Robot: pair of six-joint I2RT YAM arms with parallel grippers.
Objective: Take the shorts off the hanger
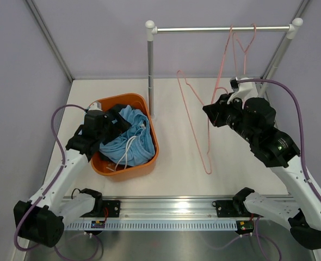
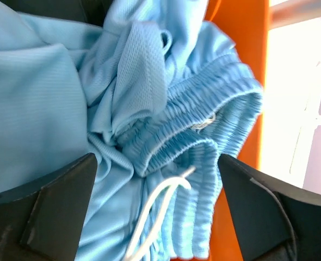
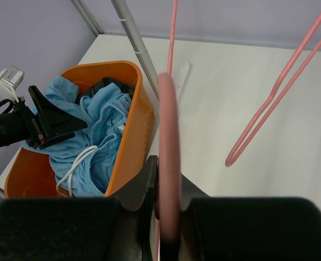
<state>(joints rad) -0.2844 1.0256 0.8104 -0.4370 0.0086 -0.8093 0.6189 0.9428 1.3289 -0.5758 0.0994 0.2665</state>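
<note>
The light blue shorts (image 1: 130, 138) with a white drawstring (image 2: 160, 204) lie crumpled in the orange basket (image 1: 152, 136). My left gripper (image 1: 116, 124) hangs just above them, open, its fingers (image 2: 57, 209) either side of the elastic waistband (image 2: 204, 117) with nothing gripped. A bit of dark cloth (image 3: 107, 85) shows behind the blue shorts (image 3: 98, 128) in the basket. At mid-right my right gripper (image 1: 210, 115) is shut on a bare pink wire hanger (image 1: 196, 136), whose bar (image 3: 167, 136) runs up between the jaws of my right gripper (image 3: 168, 190).
A clothes rack stands at the back, its pole (image 1: 149, 70) right behind the basket and its rail (image 1: 220, 28) carrying a second pink hanger (image 1: 242, 41). A pink wire loop (image 3: 269, 109) hangs right of my right gripper. Grey walls close both sides.
</note>
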